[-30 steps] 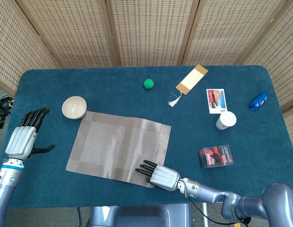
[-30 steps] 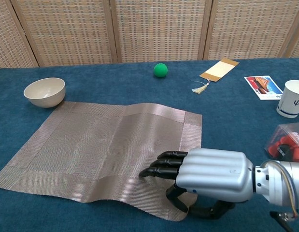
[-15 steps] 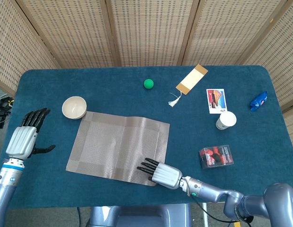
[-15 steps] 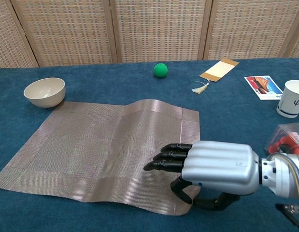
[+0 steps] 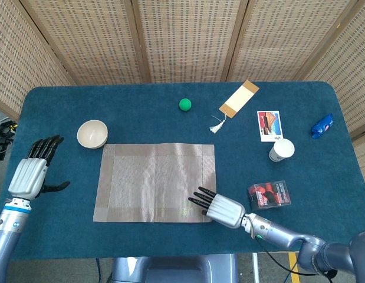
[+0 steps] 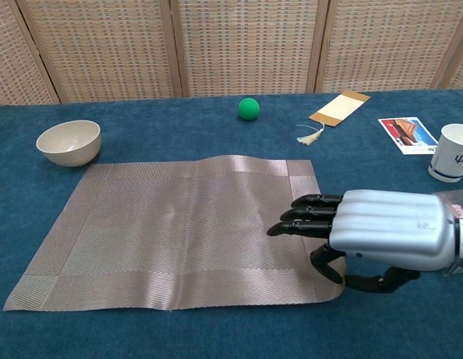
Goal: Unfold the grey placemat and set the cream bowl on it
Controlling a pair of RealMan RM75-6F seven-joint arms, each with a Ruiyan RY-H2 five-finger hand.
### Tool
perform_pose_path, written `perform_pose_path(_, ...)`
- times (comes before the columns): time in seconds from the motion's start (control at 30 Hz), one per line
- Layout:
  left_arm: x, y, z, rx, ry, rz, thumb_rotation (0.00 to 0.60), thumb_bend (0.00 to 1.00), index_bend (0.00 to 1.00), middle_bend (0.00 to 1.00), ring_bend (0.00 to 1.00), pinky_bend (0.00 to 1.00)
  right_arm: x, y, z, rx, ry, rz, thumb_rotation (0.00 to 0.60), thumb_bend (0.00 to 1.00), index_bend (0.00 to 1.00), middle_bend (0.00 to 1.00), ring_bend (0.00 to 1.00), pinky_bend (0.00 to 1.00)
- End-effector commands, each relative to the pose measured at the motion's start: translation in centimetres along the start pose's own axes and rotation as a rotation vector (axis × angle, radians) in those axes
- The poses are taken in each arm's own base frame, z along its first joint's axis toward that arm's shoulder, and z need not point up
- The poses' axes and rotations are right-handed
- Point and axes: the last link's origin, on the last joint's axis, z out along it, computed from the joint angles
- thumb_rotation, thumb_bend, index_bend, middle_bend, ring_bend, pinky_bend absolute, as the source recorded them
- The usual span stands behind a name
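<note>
The grey placemat [image 5: 153, 180] [image 6: 171, 232] lies spread flat in the middle of the blue table. The cream bowl [image 5: 92, 134] [image 6: 69, 142] stands upright on the cloth just off the mat's far left corner, not touching it. My right hand [image 5: 220, 207] [image 6: 381, 235] hangs at the mat's near right corner, fingers stretched over the right border and thumb low at the edge. The corner is pinched in it. My left hand [image 5: 32, 171] is at the table's left edge, fingers straight and holding nothing, below and left of the bowl.
Behind the mat lie a green ball [image 5: 185, 104] [image 6: 248, 108] and a tasselled bookmark [image 5: 239, 98]. To the right are a picture card [image 5: 269, 125], a paper cup [image 5: 281, 150], a clear box of red items [image 5: 269, 195] and a blue wrapper [image 5: 322, 125].
My right hand slid right and pulled the mat's near right corner with it. The mat turned square to the table and its lifted corner now lies flat. The left hand stayed put.
</note>
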Motion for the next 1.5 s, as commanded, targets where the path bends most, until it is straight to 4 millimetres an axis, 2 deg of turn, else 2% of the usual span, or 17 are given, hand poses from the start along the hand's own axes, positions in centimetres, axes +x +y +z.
perform_pose_path(0.03, -0.1, 0.1, 0.0, -0.002, -0.001, 0.002, 0.6, 0.0, 0.0, 0.0, 0.0, 0.0, -0.3, 0.6, -1.2, -0.004, -0.016, -0.029, 0.6, 0.64, 0.68, 0.12, 0.0, 0.0)
perform_pose_path(0.2, -0.2, 0.3, -0.1, -0.005, -0.002, 0.009, 0.6, 0.0, 0.0, 0.0, 0.0, 0.0, -0.9, 1.5, -3.0, 0.006, -0.04, -0.099, 0.6, 0.64, 0.68, 0.12, 0.0, 0.0)
perform_pose_path(0.67, -0.4, 0.3, 0.0, -0.003, -0.007, 0.016, 0.6, 0.0, 0.0, 0.0, 0.0, 0.0, -1.9, 1.5, -5.3, -0.007, -0.058, -0.103, 0.6, 0.64, 0.69, 0.13, 0.0, 0.0)
perform_pose_path(1.07, -0.4, 0.5, -0.1, -0.006, -0.007, 0.018, 0.6, 0.0, 0.0, 0.0, 0.0, 0.0, -2.2, 1.8, -5.6, -0.021, -0.063, -0.104, 0.6, 0.63, 0.67, 0.12, 0.0, 0.0)
perform_pose_path(1.13, -0.4, 0.5, -0.1, -0.006, -0.009, 0.018, 0.6, 0.0, 0.0, 0.0, 0.0, 0.0, -2.2, 1.8, -5.6, -0.022, -0.065, -0.108, 0.6, 0.55, 0.55, 0.1, 0.0, 0.0)
perform_pose_path(1.2, -0.4, 0.4, -0.1, -0.005, -0.009, 0.019, 0.6, 0.0, 0.0, 0.0, 0.0, 0.0, -2.2, 1.8, -5.7, -0.015, -0.064, -0.124, 0.6, 0.3, 0.24, 0.05, 0.0, 0.0)
perform_pose_path(1.27, -0.4, 0.4, -0.1, -0.005, -0.008, 0.02, 0.6, 0.0, 0.0, 0.0, 0.0, 0.0, -1.9, 1.9, -5.9, -0.019, -0.05, -0.135, 0.6, 0.1, 0.06, 0.01, 0.0, 0.0)
perform_pose_path(1.3, -0.4, 0.4, -0.1, -0.005, -0.01, 0.02, 0.6, 0.0, 0.0, 0.0, 0.0, 0.0, -1.3, 1.9, -6.1, -0.032, -0.02, -0.146, 0.6, 0.04, 0.02, 0.0, 0.0, 0.0)
perform_pose_path(1.33, -0.5, 0.4, -0.1, -0.005, -0.012, 0.02, 0.6, 0.0, 0.0, 0.0, 0.0, 0.0, -0.7, 2.0, -6.5, -0.044, 0.012, -0.155, 0.6, 0.01, 0.0, 0.0, 0.0, 0.0)
perform_pose_path(1.5, -0.5, 0.4, 0.0, -0.005, -0.013, 0.024, 0.6, 0.0, 0.0, 0.0, 0.0, 0.0, 1.8, 2.7, -8.4, -0.11, 0.099, -0.176, 0.6, 0.0, 0.0, 0.0, 0.0, 0.0)
